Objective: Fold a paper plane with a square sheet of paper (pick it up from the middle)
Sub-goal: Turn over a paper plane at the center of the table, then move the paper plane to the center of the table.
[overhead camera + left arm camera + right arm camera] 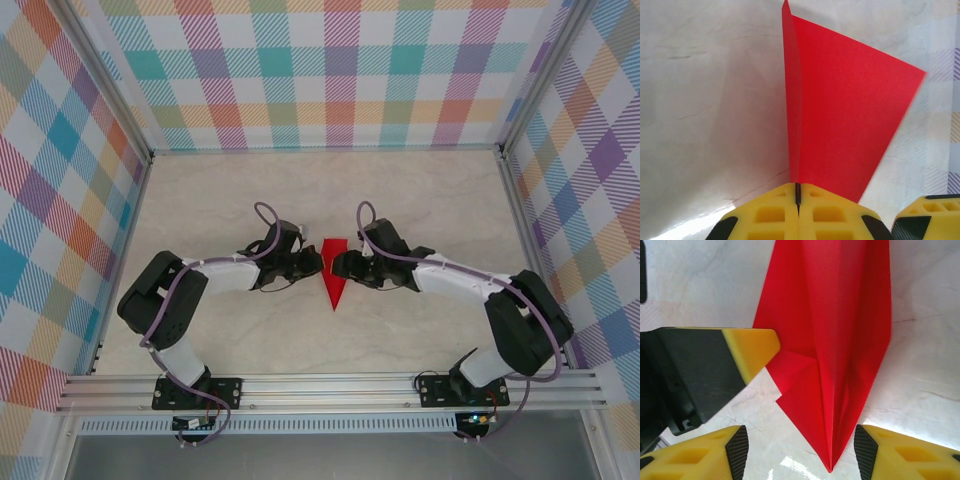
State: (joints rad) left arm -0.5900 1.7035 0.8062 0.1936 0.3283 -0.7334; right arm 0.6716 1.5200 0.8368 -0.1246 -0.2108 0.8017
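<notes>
The red square sheet of paper lies folded into a slim pointed paper plane (332, 278) at the table's middle, tip toward the arms. My left gripper (314, 263) is shut on one raised fold; the flap (840, 100) stands up from the closed yellow fingers (785, 215). My right gripper (340, 265) faces it from the other side. In the right wrist view the right gripper (801, 452) stands open. The paper plane's tip (832, 440) lies between its pads, touching neither. The left gripper's finger (747, 350) rests at the plane's edge.
The pale marbled table (230, 200) is boxed in by plaid walls (330, 70) at the back and on both sides. An aluminium rail (330, 390) runs along the near edge, carrying both arm bases.
</notes>
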